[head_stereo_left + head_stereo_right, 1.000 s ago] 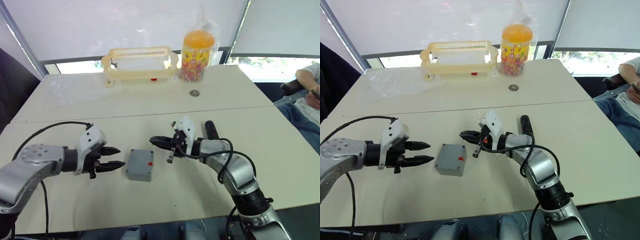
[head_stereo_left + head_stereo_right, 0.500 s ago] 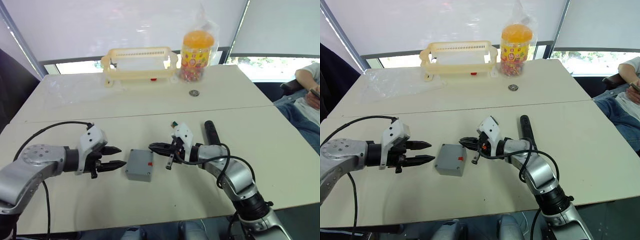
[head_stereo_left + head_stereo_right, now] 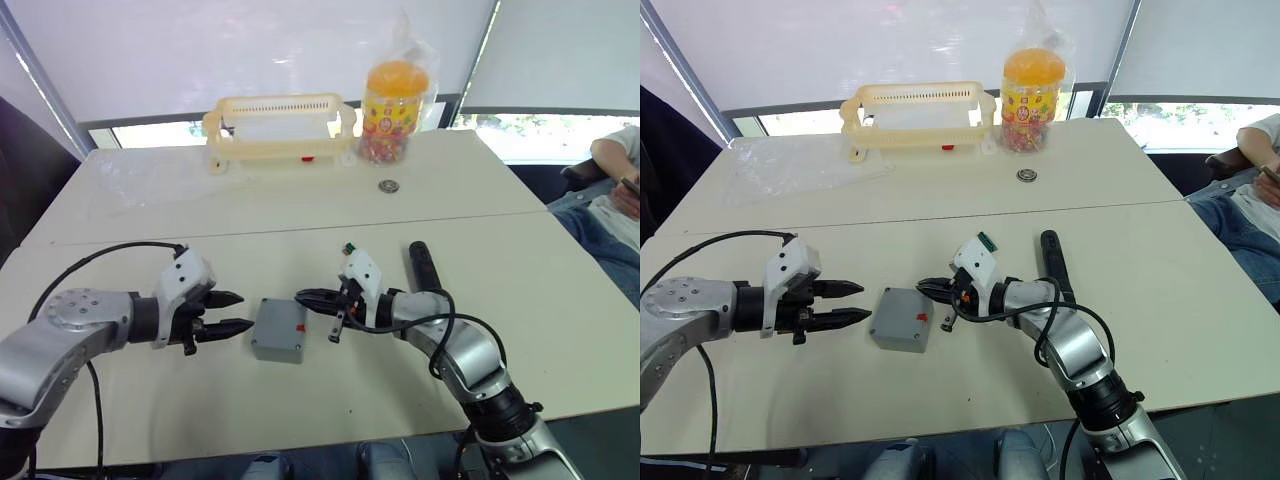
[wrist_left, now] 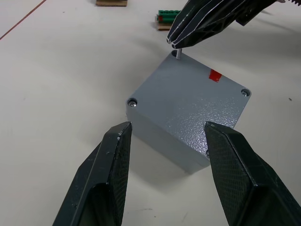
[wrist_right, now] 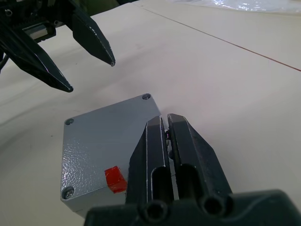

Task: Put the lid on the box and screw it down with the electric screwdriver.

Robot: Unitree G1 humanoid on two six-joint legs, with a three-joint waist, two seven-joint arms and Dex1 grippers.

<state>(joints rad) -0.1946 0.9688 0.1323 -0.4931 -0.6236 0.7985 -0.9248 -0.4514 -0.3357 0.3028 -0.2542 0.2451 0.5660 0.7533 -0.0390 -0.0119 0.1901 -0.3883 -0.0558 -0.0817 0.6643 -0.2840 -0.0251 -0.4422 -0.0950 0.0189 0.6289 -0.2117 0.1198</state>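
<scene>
The right claw (image 3: 928,288), which a second before had hung clear of the box (image 3: 901,319), had dropped and moved in over the box's far corner nearest it. Its fingers were pressed together on a thin metal pin, apparently a screw (image 4: 178,53), whose tip stood at that corner's hole. The left claw (image 3: 852,303) had held its place just beside the box's opposite side, its fingers (image 4: 110,176) partly open with nothing between them, flanking the near corner without touching it.

The lid (image 4: 188,101), marked with a small red patch (image 4: 214,75), already sat flush on the box, with screw heads showing at three of its corners. By the look of it, the last screw was being seated, so the driving itself had yet to begin. The screwdriver (image 3: 421,263) lay untouched on the desk (image 3: 150,400) behind the right arm, well apart from the box.

The pale desk was otherwise bare around the work but for a small green part and a couple of brown pieces beyond the box. At its far side stood a cream plastic basket (image 3: 280,125), a jar with an orange lid (image 3: 394,110) inside a clear bag, and a small round metal object (image 3: 389,186). White blinds covered the windows behind, and a person sat at the right edge (image 3: 620,190).
</scene>
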